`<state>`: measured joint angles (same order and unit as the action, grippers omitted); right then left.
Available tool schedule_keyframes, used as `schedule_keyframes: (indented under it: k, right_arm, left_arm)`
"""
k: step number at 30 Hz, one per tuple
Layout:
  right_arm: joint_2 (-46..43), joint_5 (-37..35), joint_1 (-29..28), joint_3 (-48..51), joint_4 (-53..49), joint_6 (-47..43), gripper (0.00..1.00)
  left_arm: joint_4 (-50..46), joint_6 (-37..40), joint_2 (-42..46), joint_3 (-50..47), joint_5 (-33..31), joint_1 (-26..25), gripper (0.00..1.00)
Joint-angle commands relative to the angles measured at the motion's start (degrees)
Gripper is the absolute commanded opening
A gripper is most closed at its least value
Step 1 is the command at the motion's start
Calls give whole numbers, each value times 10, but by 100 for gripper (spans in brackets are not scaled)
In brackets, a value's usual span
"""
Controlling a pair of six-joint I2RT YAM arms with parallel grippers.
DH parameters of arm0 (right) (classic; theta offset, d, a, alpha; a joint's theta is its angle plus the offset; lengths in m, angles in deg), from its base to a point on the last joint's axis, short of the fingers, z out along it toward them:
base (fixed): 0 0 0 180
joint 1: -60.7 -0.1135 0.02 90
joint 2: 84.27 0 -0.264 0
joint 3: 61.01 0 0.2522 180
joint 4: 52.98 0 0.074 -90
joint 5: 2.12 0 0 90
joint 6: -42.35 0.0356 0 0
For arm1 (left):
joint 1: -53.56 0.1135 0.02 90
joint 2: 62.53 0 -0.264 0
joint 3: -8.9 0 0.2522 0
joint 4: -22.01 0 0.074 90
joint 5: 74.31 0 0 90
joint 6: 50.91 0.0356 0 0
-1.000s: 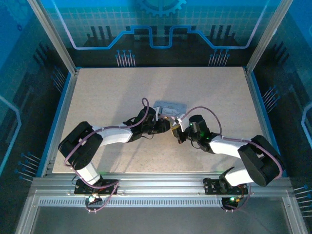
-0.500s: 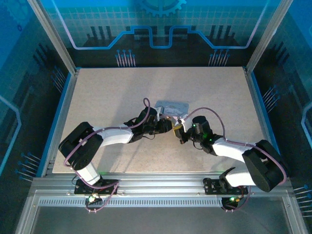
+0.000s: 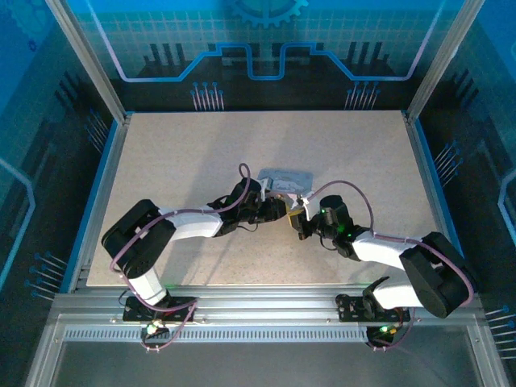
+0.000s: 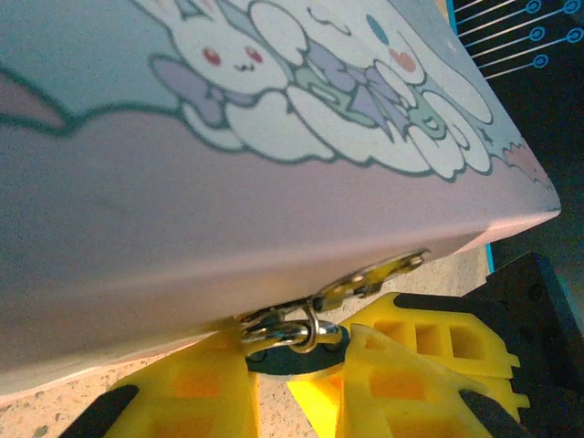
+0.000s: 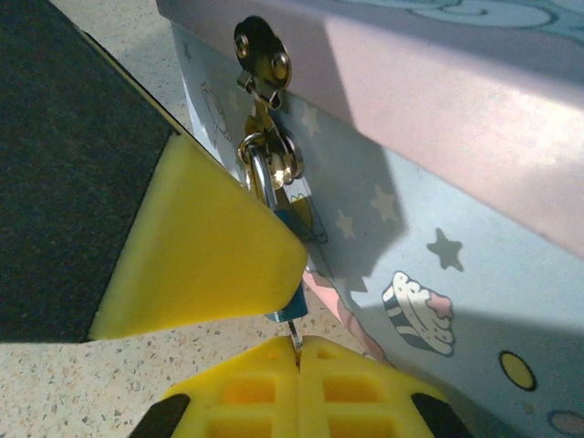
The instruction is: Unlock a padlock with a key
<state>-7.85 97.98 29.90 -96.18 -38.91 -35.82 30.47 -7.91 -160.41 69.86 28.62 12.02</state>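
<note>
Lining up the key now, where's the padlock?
In the right wrist view it's left of centre: the padlock hangs from the hasp on the tin, directly above the key.

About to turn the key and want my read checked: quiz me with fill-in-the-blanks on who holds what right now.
Hanging from the latch of the tin, the ___ sits between the fingers of the left claw. The right claw is shut on the ___. The fingers of both claws are ___ in colour.
Missing words: padlock; key; yellow.
</note>
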Motion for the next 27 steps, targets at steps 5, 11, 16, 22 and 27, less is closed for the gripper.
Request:
schedule_keyframes:
  k: [5, 11, 16, 22, 27]
  right_arm:
    - [16, 8, -3, -16, 59, 2, 0]
    - [23, -2, 0, -16, 32, -9, 0]
    - [22, 1, 6, -22, -2, -26, 0]
    - [28, 21, 14, -28, -33, -34, 0]
    - [27, 43, 17, -41, -66, -28, 0]
  left_arm:
    - [12, -3, -13, -2, 28, -14, 24]
    - [3, 1, -2, -5, 18, -13, 33]
    - [-3, 4, 18, -11, 12, -11, 42]
    - [-14, 8, 53, -26, 0, -6, 62]
    - [13, -18, 88, -65, -2, 17, 67]
